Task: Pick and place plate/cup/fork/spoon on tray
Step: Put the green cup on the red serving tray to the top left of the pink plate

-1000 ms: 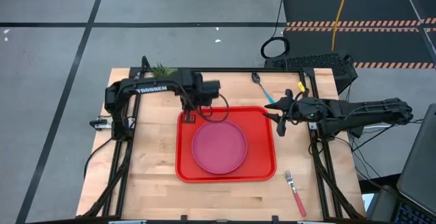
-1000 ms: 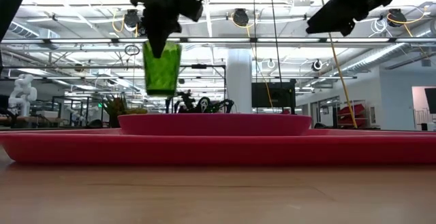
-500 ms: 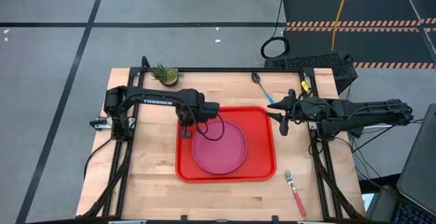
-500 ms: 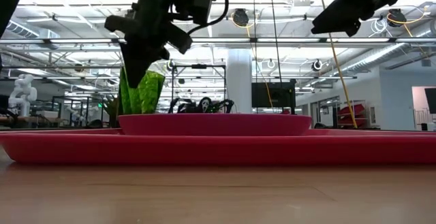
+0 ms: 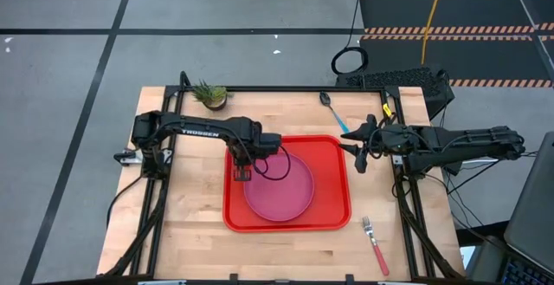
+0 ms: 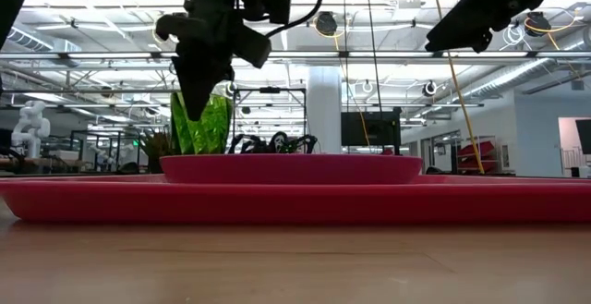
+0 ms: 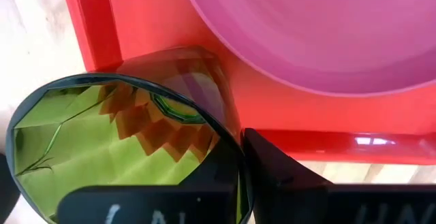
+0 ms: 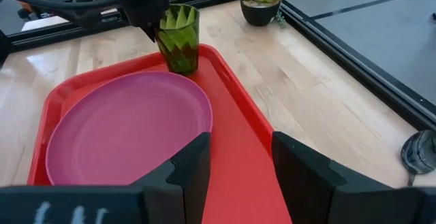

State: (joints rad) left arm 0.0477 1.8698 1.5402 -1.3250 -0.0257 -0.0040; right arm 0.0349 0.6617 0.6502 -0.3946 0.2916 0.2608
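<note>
A pale wooden table [image 5: 195,207] with a black frame stands on a grey floor marked by dark tape lines; hazard-striped black mats lie beyond its far right corner. The low view looks across into a bright hall with white ceiling trusses, round lamps and a white pillar.

The red tray [image 5: 333,207] lies mid-table, its long sides running left to right. The pink plate [image 5: 286,190] rests flat inside it, covering less than half of the floor. The left gripper [image 5: 241,169] is clamped on the rim of the green cup [image 8: 179,39], which stands mouth up in the tray's far left corner, just beside the plate's edge; it looks slightly tilted, and whether its base fully rests on the tray is hard to tell.

The right gripper [image 5: 357,156] hovers just off the tray's right edge, fingers parted and holding nothing.

The spoon [image 5: 333,112] lies on bare wood beyond the tray's far right corner, its long axis diagonal, bowl toward the far edge and blue handle toward the tray. The fork [image 5: 376,245] lies near the right front corner, also diagonal, tines toward the tray and red handle toward the front edge. A small potted plant [image 5: 209,93] sits at the far left.
</note>
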